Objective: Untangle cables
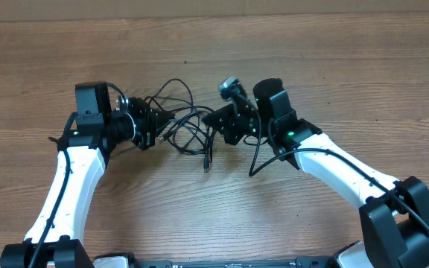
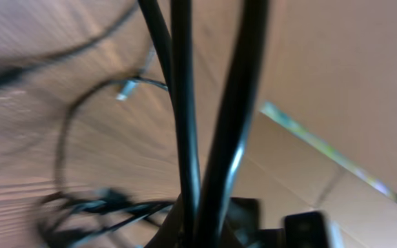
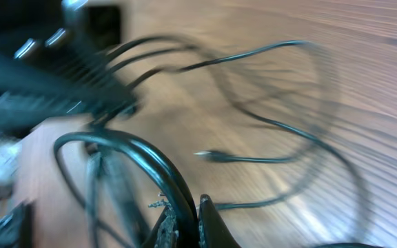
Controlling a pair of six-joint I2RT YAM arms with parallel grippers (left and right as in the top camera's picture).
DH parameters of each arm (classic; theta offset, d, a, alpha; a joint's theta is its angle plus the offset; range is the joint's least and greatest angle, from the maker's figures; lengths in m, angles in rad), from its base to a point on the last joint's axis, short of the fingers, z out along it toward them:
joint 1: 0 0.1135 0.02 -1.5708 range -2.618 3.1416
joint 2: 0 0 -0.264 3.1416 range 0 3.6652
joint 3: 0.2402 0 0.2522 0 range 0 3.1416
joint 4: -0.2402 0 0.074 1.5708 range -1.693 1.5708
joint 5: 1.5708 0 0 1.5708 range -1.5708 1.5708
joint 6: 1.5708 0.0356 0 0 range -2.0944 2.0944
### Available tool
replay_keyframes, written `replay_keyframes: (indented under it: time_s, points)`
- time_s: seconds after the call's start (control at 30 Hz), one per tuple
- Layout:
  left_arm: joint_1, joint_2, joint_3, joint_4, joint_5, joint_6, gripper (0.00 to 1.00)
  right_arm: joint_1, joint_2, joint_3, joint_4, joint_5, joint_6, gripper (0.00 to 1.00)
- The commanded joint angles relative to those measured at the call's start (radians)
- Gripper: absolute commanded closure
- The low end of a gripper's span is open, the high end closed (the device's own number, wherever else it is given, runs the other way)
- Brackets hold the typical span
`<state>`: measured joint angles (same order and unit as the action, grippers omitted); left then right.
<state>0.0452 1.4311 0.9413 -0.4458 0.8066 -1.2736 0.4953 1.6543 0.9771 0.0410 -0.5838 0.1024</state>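
- While the black cables (image 1: 187, 123) sit knotted between both arms at the middle of the wooden table (image 1: 311, 59), the left gripper (image 1: 157, 128) is clamped on several strands.
- The right gripper (image 1: 220, 119) is pinched tight on one loop.
- Done well, the pull should be slow and outward, watching the loose plug end (image 1: 206, 165) so the knot loosens rather than cinches.

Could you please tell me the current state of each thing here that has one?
cables: tangled, gripped from both sides, one plug end hanging loose in the air.
left gripper: jaws shut on the cables.
right gripper: jaws shut on the cables.
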Motion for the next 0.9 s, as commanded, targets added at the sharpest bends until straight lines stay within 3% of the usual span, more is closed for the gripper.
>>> replay_keyframes:
  time_s: [0.0,0.43,0.6,0.63,0.77,0.83,0.87]
  points:
    - [-0.006,-0.012,0.011,-0.069,-0.083,0.126,0.96,-0.048,-0.003,0.004,0.002,0.142,0.066,0.96]
    - [-0.006,-0.012,0.011,-0.145,-0.161,0.175,0.96,-0.149,-0.003,0.004,-0.134,0.311,0.066,0.96]
    - [-0.006,-0.012,0.011,-0.153,-0.16,0.174,0.96,-0.179,-0.003,0.004,-0.137,0.276,0.066,0.96]
    - [-0.006,-0.012,0.011,-0.152,-0.159,0.173,0.96,-0.179,-0.003,0.004,-0.138,0.248,0.065,0.91]
    - [-0.006,-0.012,0.011,-0.15,-0.122,0.148,0.96,-0.179,-0.003,0.004,-0.137,0.119,0.038,0.41]
    - [-0.006,-0.012,0.011,-0.145,-0.092,0.139,0.96,-0.179,-0.003,0.004,-0.137,0.054,0.007,0.27]
    - [-0.006,-0.012,0.011,-0.143,-0.075,0.132,0.96,-0.179,-0.003,0.004,-0.137,0.018,-0.011,0.25]
